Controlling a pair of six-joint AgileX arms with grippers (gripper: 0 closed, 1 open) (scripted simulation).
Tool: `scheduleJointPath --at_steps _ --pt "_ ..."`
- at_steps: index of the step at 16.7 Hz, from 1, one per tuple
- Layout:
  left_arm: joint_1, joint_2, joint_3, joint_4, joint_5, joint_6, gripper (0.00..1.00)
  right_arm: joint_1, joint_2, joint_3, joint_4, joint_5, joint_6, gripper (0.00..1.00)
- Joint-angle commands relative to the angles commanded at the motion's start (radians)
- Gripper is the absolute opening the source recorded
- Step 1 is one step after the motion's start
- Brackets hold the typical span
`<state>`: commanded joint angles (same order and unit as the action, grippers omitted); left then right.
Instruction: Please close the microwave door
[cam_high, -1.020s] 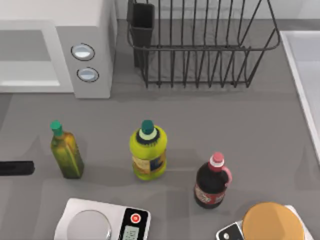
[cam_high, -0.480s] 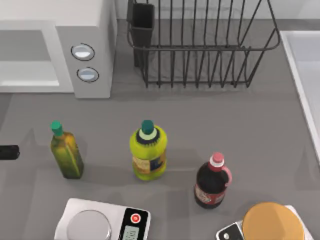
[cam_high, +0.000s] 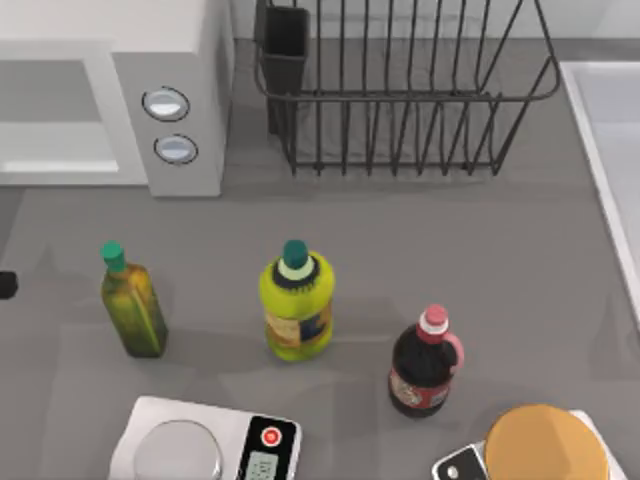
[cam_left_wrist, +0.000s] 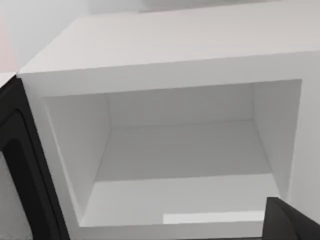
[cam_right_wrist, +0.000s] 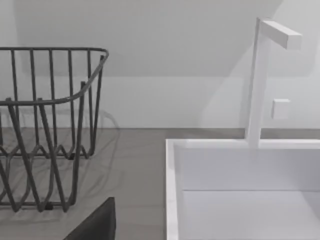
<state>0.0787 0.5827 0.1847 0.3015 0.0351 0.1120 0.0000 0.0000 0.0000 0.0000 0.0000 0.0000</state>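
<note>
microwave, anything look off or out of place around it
The microwave stands open: its white cavity is bare in the left wrist view, with the microwave door swung out beside it. The bottles stand upright and nothing is spilled.

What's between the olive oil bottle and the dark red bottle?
In the top view, the yellow-green bottle stands between the olive oil bottle and the dark red bottle.

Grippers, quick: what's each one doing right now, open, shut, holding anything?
Left gripper: at the table's left edge, facing the open microwave; fingers cannot be told.
Right gripper: near the dish rack; cannot be told.
</note>
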Motion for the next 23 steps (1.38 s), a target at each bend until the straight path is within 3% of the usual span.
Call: scheduleJointPath --at_steps 12,17,23 --pt "0.829 0.894 0.912 -0.764 0.473 0.657 0.0 0.0 0.0 0.0 0.0 0.0 0.0 1.0" --pt "0.958 1.137 1.168 -1.018 0.611 0.79 0.0 0.0 0.0 0.0 0.0 0.0 0.0 1.0" --pt "0.973 1.182 1.214 -1.068 0.638 0.814 0.0 0.0 0.0 0.0 0.0 0.0 0.0 1.0"
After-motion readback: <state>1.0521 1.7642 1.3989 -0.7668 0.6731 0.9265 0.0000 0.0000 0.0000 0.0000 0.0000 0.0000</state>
